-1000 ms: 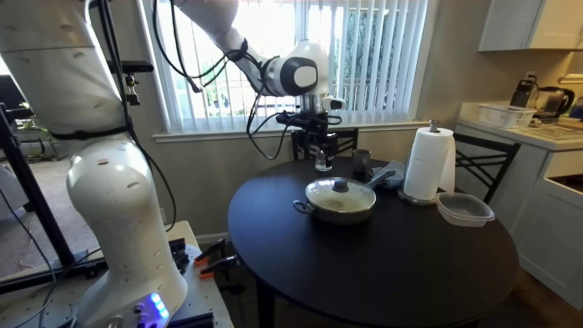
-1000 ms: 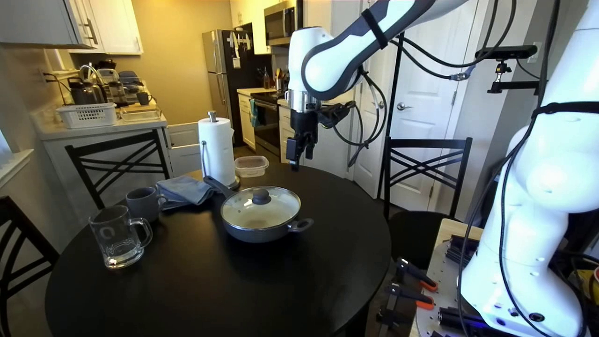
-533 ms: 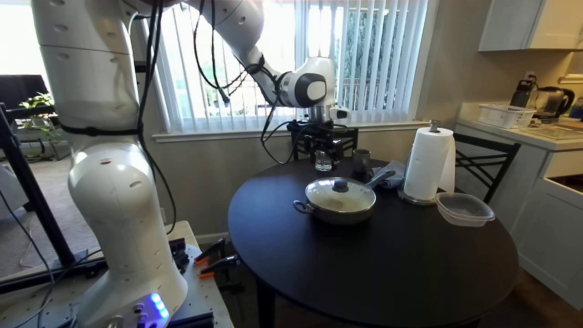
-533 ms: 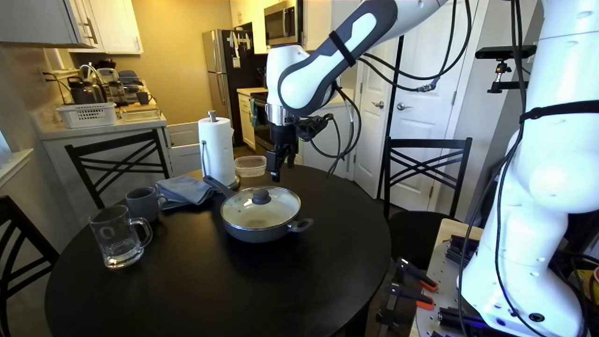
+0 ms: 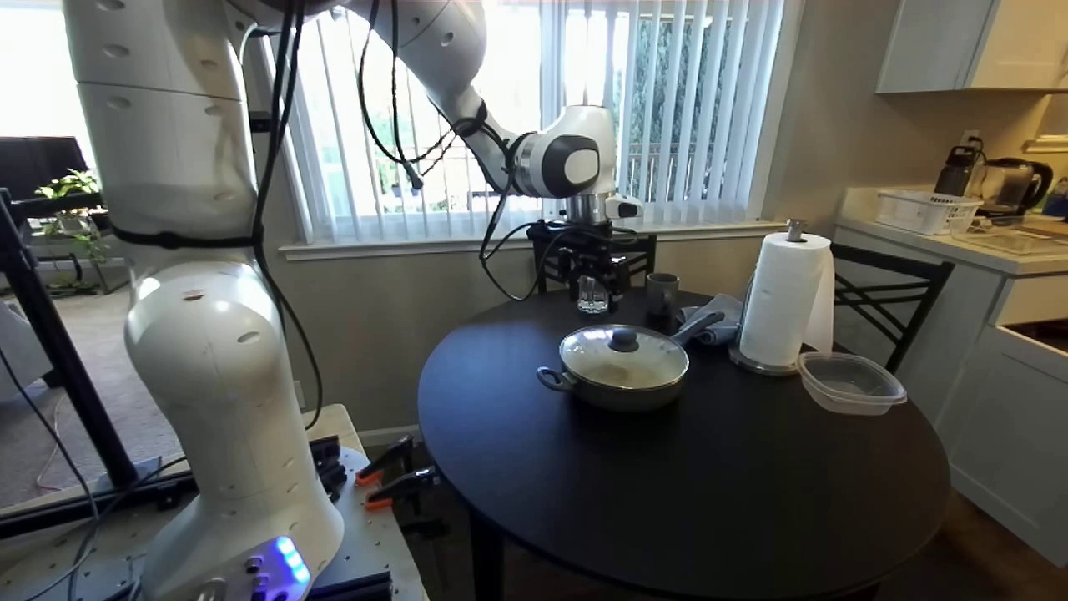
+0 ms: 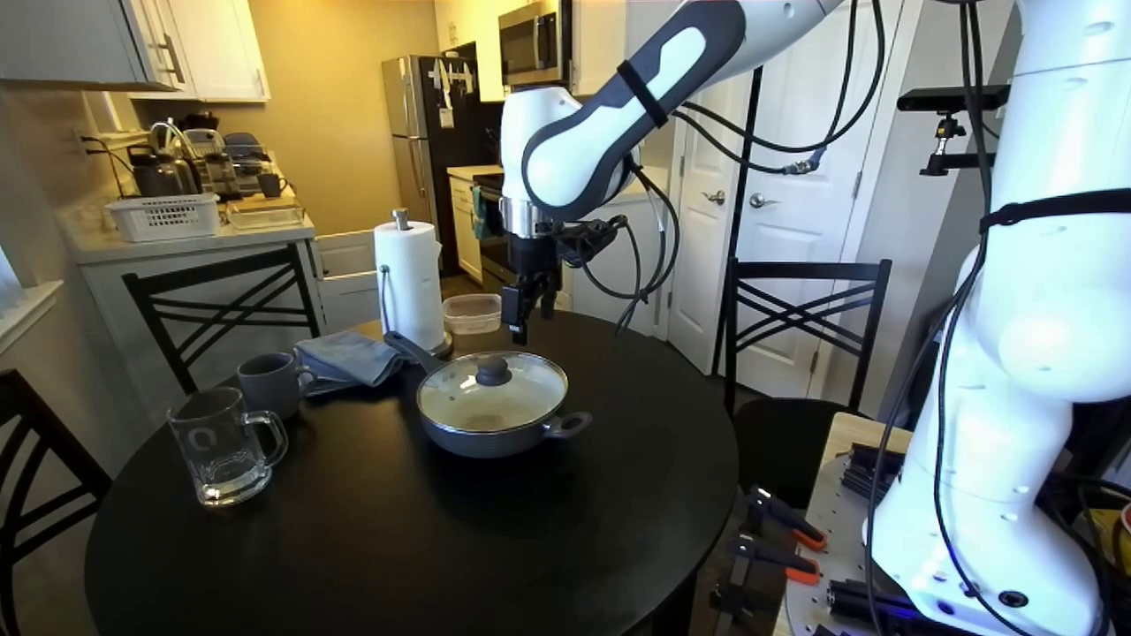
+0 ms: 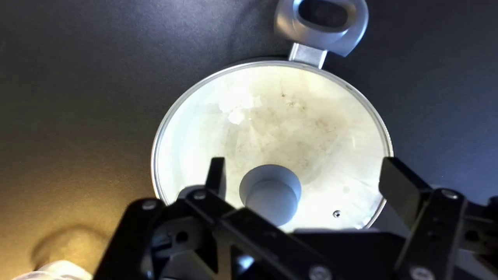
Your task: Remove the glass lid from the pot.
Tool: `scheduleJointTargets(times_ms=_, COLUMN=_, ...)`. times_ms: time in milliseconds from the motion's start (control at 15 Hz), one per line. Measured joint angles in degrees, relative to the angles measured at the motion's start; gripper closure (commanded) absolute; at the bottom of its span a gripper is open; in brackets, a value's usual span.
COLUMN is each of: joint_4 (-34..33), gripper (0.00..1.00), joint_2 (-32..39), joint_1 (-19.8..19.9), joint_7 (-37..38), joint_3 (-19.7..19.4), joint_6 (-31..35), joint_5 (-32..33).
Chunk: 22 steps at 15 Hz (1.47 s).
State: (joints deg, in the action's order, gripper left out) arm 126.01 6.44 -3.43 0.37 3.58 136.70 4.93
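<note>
Glass mug (image 6: 228,455) bears ring-like mark (image 6: 203,437); pincer (image 7: 306,175) spread above glass lid (image 7: 272,140) on pot (image 6: 486,444).

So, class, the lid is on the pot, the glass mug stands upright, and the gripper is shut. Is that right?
Not quite: the gripper is open. The wrist view shows its fingers standing wide apart. The rest holds: the lid is on the pot, and the glass mug stands upright.
</note>
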Motion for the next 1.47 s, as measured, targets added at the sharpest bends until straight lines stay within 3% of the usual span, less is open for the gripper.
scheduleJointTargets(times_ms=200, joint_4=-1.1, gripper=0.00, joint_2=2.3, joint_1=0.0, joint_7=-0.9, joint_3=0.0, joint_6=0.2, joint_5=-0.1)
scheduleJointTargets(times_ms=733, joint_4=-11.2, gripper=0.00, joint_2=16.9, joint_1=0.0, joint_7=-5.0, joint_3=0.0, joint_6=1.7, joint_5=0.1)
scheduleJointTargets(times_ms=1467, joint_4=-20.6, gripper=0.00, joint_2=23.2, joint_1=1.0, joint_7=-8.1, joint_3=-0.1, joint_6=1.7, joint_5=1.3)
